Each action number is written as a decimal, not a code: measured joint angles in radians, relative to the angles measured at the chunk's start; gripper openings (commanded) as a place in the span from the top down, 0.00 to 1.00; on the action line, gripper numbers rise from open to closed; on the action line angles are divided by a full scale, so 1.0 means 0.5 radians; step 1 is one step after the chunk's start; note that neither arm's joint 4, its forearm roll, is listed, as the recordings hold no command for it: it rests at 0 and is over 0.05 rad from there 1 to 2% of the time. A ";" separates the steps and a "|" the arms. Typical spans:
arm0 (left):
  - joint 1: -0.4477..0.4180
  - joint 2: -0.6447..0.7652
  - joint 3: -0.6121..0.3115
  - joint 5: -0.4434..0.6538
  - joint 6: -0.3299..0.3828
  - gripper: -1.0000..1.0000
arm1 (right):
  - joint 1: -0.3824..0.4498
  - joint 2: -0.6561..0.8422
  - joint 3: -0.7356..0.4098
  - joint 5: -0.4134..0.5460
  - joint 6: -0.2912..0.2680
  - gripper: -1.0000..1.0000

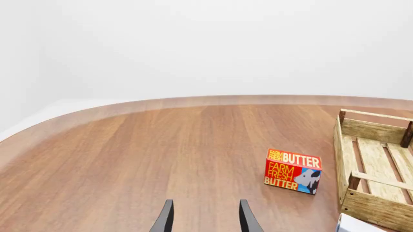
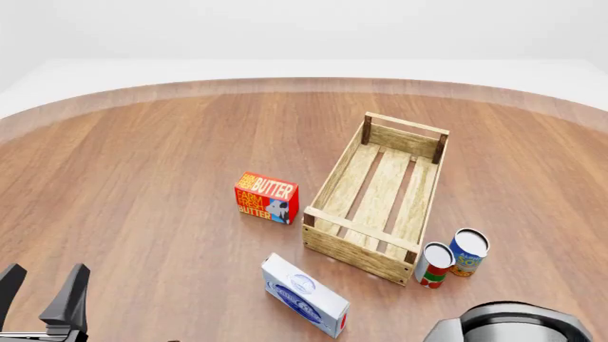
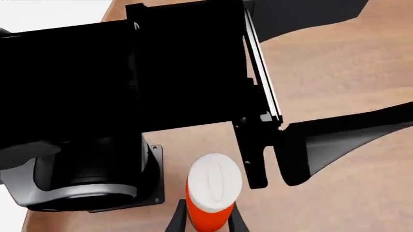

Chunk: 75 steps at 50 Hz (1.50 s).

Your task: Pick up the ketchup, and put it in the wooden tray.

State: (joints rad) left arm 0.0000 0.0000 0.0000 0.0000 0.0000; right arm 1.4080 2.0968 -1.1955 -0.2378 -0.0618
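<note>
The ketchup (image 3: 210,216), a red-orange bottle with a white cap, shows only in the right wrist view, seen from above. My right gripper (image 3: 206,220) has a dark finger pressed against each side of the bottle's body, shut on it. The bottle is out of the front view. The wooden tray (image 2: 328,187), a slatted crate, lies right of centre on the table and also shows in the left wrist view as the tray (image 1: 361,131). My left gripper (image 2: 40,296) hovers open at the near left with nothing between its fingers; the same gripper (image 1: 206,220) points toward the table's far side.
A red butter box (image 2: 267,198) stands left of the tray. A white and blue box (image 2: 304,296) lies in front of the tray. Two cans (image 2: 436,265) stand at its near right corner. A black arm link and grey base (image 3: 71,186) sit close behind the ketchup.
</note>
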 measured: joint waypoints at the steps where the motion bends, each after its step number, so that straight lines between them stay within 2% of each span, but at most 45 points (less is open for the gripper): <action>1: 0.000 0.000 0.000 0.000 0.000 0.00 | -0.002 -0.007 0.015 -0.009 0.001 1.00; 25: 0.000 0.000 0.000 0.000 0.000 0.00 | -0.029 -0.193 0.295 -0.158 0.016 1.00; 45: 0.000 0.000 0.000 0.000 0.000 0.00 | -0.171 -0.394 0.574 -0.265 0.003 1.00; 58: 0.000 0.000 0.000 0.000 0.000 0.00 | -0.294 -0.622 0.662 -0.127 -0.029 1.00; 75: 0.000 0.000 0.000 0.000 0.000 0.00 | -0.475 -0.925 0.639 0.159 -0.092 1.00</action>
State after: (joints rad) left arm 0.0000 0.0000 0.0000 0.0000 0.0000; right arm 1.1707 1.6343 -0.8762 -0.1585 -0.1079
